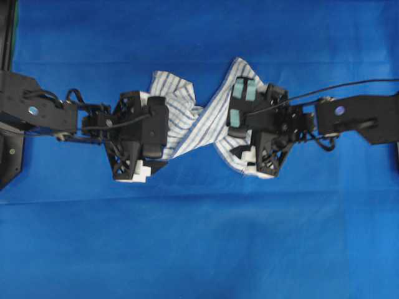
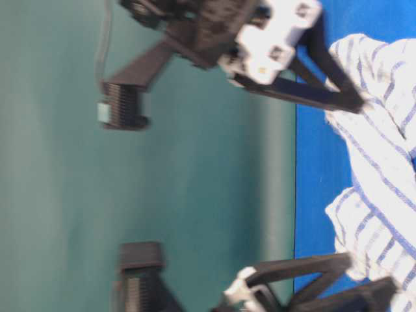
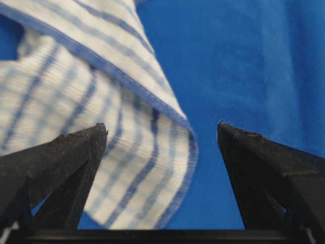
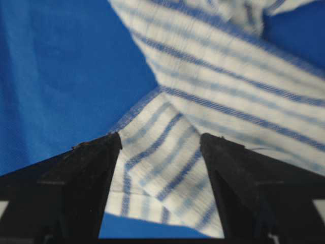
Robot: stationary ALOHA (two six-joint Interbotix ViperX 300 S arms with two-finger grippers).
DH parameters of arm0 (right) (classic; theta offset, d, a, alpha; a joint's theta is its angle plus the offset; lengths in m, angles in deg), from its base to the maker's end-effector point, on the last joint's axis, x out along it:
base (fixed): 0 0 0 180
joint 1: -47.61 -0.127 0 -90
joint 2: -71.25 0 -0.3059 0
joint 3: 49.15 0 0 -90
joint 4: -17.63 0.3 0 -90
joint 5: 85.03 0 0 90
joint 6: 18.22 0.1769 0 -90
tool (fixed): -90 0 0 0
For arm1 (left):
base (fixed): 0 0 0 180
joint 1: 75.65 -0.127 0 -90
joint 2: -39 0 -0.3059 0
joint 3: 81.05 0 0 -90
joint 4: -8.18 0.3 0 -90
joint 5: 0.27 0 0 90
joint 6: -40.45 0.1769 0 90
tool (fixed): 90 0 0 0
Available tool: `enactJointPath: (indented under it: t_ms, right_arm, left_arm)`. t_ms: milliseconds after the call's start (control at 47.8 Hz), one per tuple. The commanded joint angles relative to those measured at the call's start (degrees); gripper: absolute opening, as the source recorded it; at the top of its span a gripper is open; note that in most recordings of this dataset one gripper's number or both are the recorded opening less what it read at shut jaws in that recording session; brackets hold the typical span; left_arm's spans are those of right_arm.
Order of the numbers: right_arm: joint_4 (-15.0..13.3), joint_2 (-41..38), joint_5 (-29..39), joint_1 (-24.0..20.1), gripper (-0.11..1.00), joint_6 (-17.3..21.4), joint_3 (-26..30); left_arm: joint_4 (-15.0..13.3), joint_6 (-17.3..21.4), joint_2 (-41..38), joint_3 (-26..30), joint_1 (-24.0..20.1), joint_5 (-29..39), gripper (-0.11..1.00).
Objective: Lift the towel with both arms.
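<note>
Overhead view shows the towel (image 1: 193, 121) crumpled lengthwise between the left claw (image 1: 148, 134) and right claw (image 1: 240, 124) on the blue sheet (image 1: 199, 237); each wrist view shows wide-open fingers (image 3: 76, 152) straddling a towel end, nothing gripped.

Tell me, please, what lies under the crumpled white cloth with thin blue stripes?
Under the white striped towel lies the plain blue sheet, which shows all around its edges. The cloth covers whatever is directly beneath its folds, and the two open black grippers, left and right, hide its ends.
</note>
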Motion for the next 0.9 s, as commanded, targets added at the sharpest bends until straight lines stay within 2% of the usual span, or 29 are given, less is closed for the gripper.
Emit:
enactJointPath:
  t_ms: [0, 356, 544, 628, 691, 816, 879]
  right_arm:
    - [0.26, -1.14, -1.76, -0.79, 0.66, 0.88, 0.62]
    - [0.44, -7.65, -5.98, -1.14, 0.66, 4.66, 0.79]
    - [0.44, -9.32, -6.06, -0.97, 0.66, 5.98, 0.88]
    - [0.44, -9.32, -5.98, -0.97, 0.64, 6.15, 0.97]
    - [0.44, -9.32, -5.71, -0.97, 0.56, 6.24, 0.97]
    - [0.35, -8.88, -4.92, -1.05, 0.24, 6.33, 1.05]
    - [0.44, -8.26, -4.92, -1.05, 0.07, 6.42, 1.05]
  left_arm:
    - [-0.18, -0.79, -1.49, 0.0, 0.62, -2.02, 0.91]
    - [-0.18, -1.05, -5.89, -0.53, 1.14, -2.9, 0.91]
    - [-0.18, -1.05, -6.33, -0.53, 0.53, -2.72, 0.87]
    - [-0.18, -1.05, -6.24, -0.53, 0.26, -2.55, 0.76]
    - [-0.18, -0.97, -6.24, -0.53, 0.26, -2.46, 0.62]
    - [-0.18, -0.97, -6.15, -0.26, 0.09, -1.76, 0.24]
    - [-0.18, -0.97, -6.15, -0.09, -0.18, -1.14, 0.1]
